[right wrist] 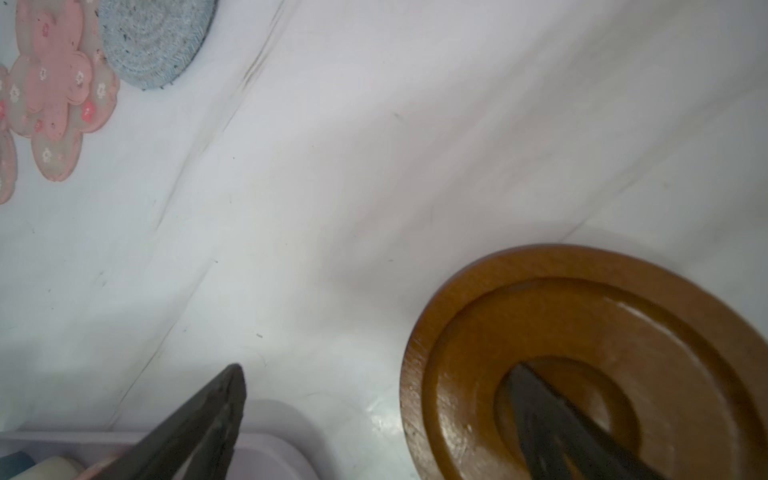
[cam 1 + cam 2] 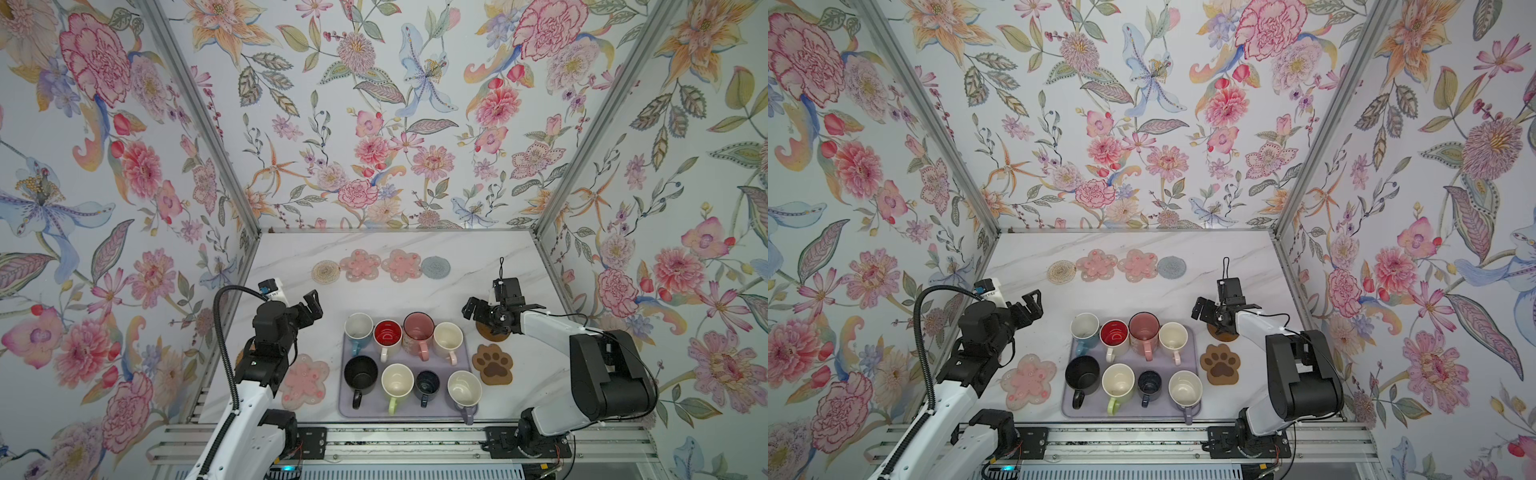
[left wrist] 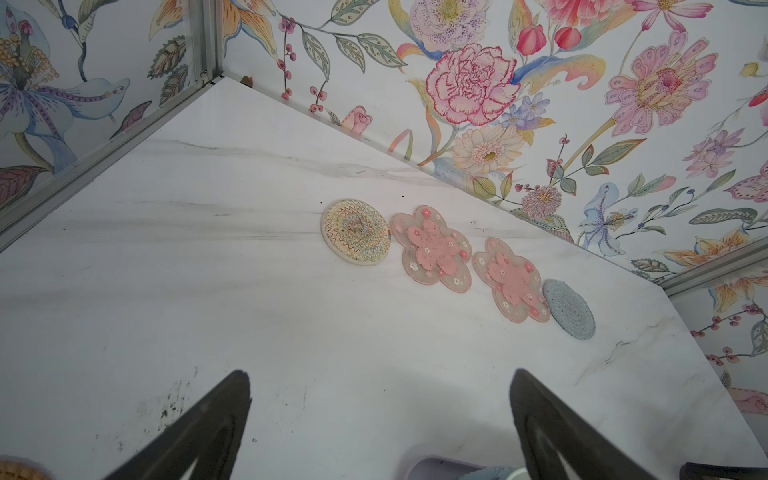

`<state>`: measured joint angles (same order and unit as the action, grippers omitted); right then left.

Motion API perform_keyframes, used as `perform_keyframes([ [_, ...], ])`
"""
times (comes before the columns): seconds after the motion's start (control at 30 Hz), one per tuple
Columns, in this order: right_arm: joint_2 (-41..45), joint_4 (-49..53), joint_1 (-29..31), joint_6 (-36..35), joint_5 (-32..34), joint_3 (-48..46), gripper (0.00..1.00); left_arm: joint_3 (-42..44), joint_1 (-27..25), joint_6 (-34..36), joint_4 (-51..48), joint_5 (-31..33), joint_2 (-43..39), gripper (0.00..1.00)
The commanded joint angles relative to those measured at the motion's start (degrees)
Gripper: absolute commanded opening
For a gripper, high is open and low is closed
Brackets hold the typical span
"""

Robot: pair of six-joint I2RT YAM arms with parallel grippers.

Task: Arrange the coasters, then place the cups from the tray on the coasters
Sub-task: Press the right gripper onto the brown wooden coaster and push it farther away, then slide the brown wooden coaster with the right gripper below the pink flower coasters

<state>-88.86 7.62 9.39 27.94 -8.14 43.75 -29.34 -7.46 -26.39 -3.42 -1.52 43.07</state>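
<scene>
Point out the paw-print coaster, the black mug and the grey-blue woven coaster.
paw-print coaster (image 2: 493, 369): in a top view, on its dark central pad.
black mug (image 2: 360, 371): in a top view, on its dark inside.
grey-blue woven coaster (image 3: 568, 309): left wrist view, on the middle of its weave.

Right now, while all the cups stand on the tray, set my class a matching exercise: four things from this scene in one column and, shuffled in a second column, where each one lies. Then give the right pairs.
Things
1. paw-print coaster
2. grey-blue woven coaster
3. black mug
4. lone pink flower coaster

Places
A. on the tray, in its near-left corner
B. at the right end of the far row
C. beside the tray, on its left
D. beside the tray, on its right

Pairs: 1-D, 2-B, 3-A, 4-C
</scene>
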Motion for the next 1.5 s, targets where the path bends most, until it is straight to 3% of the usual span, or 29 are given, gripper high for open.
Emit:
perform_keyframes([
  [0.0, -3.6, -1.2, 0.9, 0.3, -0.4, 2.8, 0.99, -0.6, -0.2, 0.1, -1.5, 1.5, -0.3, 0.99],
  [0.47, -15.6, -0.9, 7.0, 0.4, -2.6, 14.7, 0.99, -1.6, -0.2, 0.4, -3.5, 2.5, -0.9, 0.99],
  [1.47, -30.7, -0.4, 21.7, 5.5, -6.7, 33.1, 0.99, -3.2, -0.1, 1.6, -5.4, 3.8, -2.0, 0.99],
])
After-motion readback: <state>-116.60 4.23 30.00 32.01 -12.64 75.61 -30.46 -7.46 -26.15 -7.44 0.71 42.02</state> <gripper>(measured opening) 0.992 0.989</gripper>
